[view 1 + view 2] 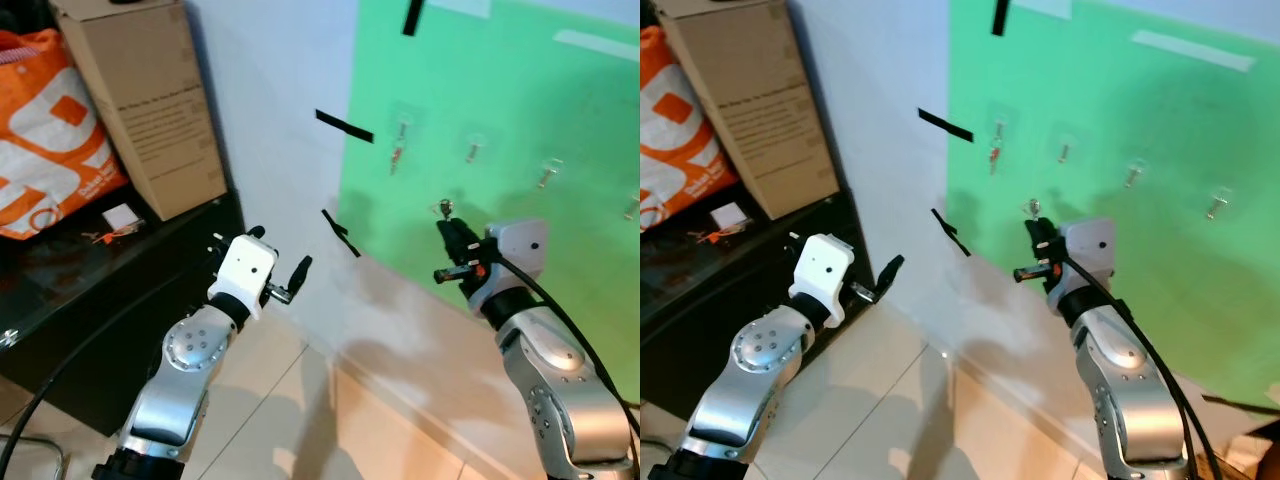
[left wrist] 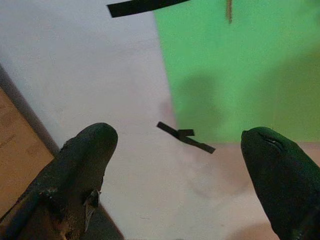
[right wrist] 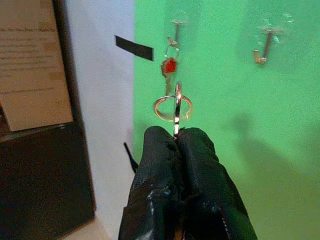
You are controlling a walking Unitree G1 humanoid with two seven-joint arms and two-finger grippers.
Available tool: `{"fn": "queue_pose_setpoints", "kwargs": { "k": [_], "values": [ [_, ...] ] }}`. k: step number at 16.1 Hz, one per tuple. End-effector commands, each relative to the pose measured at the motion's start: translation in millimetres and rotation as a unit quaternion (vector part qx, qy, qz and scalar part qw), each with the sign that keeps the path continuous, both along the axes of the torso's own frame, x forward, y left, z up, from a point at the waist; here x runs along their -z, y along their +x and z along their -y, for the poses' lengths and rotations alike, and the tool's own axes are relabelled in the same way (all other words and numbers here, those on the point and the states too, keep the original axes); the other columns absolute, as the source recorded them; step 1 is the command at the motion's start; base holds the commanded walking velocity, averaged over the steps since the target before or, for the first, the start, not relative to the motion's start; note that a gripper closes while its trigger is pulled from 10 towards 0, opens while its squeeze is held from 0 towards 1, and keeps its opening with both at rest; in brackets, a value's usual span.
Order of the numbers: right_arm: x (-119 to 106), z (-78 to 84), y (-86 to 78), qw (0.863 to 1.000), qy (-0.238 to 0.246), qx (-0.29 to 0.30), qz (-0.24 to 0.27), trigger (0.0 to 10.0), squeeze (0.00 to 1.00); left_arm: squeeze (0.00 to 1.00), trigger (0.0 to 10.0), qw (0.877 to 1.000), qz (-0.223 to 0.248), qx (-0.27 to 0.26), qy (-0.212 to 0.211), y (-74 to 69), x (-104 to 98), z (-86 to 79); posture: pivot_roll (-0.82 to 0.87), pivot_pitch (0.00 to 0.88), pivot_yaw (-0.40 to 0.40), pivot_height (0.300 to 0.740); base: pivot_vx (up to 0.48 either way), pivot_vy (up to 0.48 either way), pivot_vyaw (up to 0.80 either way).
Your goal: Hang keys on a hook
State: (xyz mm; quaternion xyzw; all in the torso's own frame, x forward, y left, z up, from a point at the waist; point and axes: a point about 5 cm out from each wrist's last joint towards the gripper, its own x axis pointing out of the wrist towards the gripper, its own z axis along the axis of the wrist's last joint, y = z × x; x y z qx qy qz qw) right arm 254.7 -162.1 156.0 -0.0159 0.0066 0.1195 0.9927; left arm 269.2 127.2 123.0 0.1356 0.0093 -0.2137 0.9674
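Right gripper (image 3: 176,137), two black fingers pinched tight together on a small silver key ring (image 3: 173,107), ring sticking up out of the fingertips, keys themselves hidden inside the grip. It's raised in front of the bright green wall panel (image 1: 500,120), below the row of small clear-backed metal hooks. Nearest is the leftmost hook (image 3: 175,30), already carrying a red-tagged key (image 3: 169,66); next hook along (image 3: 263,46) looks bare, as do the others further right in the head view. Ring is near the hooks but apart from them, not on anything yet. Step in hand: carry and approach, hanging not done. Next move probably calls for lifting the ring up level with a free hook tip, lining the ring's opening with the tip, pushing on, then releasing; ring is edge-on in the wrist view so wrist roll may matter. Left gripper (image 2: 180,160) is spread wide with nothing in it, held out low towards the white wall (image 1: 280,80) beside the black cabinet (image 1: 120,280), idle.
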Motion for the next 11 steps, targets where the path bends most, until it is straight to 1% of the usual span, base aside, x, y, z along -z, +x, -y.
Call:
{"fn": "queue_pose_setpoints", "kwargs": {
  "k": [1,11],
  "values": [
    [-4.4,0.7,-1.2,1.0,-0.001,-0.002,0.013,10.0,0.0,0.0,10.0,1.0,0.006,0.007,-0.003,0.1,-4.0,1.6,-0.05,0.0,0.003,0.74,0.274,0.0,0.0],
    [-4.2,1.0,-2.0,1.0,0.003,-0.001,0.015,10.0,0.0,0.0,10.0,1.0,0.006,0.014,-0.005,-0.5,-4.3,3.1,-0.05,0.0,0.002,0.74,0.28,0.0,0.0]
  ]
}}
